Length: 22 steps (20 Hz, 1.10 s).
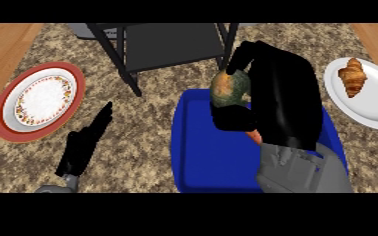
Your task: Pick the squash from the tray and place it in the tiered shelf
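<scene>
A mottled green and orange squash (229,90) is held over the far edge of the blue tray (210,150). My right hand (284,95) is shut on it, fingers over its top and thumb beneath it. The black tiered shelf (166,45) stands just beyond, at the top middle. A bit of something orange (254,137) shows under my right wrist; I cannot tell what it is. My left hand (85,142) rests open at the lower left, fingers pointing away.
A red-rimmed patterned plate (40,102) lies at the left. A white plate (362,112) with a croissant (353,76) sits at the right edge. The counter top is speckled granite.
</scene>
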Available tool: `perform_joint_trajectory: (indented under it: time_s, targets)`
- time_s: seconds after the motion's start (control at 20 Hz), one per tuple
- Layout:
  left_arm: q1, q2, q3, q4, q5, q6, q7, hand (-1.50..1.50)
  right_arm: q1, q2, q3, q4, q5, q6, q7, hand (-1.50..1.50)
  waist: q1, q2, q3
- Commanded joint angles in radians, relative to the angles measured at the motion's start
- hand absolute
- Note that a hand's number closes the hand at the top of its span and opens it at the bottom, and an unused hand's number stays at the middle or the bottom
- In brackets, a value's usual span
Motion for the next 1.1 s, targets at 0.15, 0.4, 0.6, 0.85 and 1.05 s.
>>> perform_joint_trajectory:
  time_s: [0.15,0.4,0.6,0.85,1.05]
  targets:
    - [-0.060,0.000,0.027,-0.011,0.005,-0.021,0.055,0.00,-0.300,0.010,-0.162,0.219,-0.006,-0.038,0.054,1.50,0.006,0.003,0.000]
    - [-0.074,-0.015,0.034,0.041,-0.016,-0.015,0.007,0.00,-0.480,-0.035,-0.309,0.507,0.006,-0.094,-0.064,1.50,0.014,0.008,-0.001]
    - [-0.065,-0.010,0.034,0.036,-0.019,-0.031,0.020,0.00,-0.591,-0.028,-0.367,0.726,0.003,-0.201,-0.112,1.50,0.019,0.010,-0.001]
    - [-0.017,-0.036,0.010,0.032,-0.038,-0.027,-0.029,0.00,-0.678,-0.075,-0.402,1.007,0.002,-0.313,-0.267,1.50,0.032,0.015,-0.001]
    - [-0.057,-0.021,0.027,0.003,-0.024,-0.046,0.027,0.00,-0.746,-0.048,-0.418,1.186,0.003,-0.389,-0.320,1.50,0.041,0.018,-0.001]
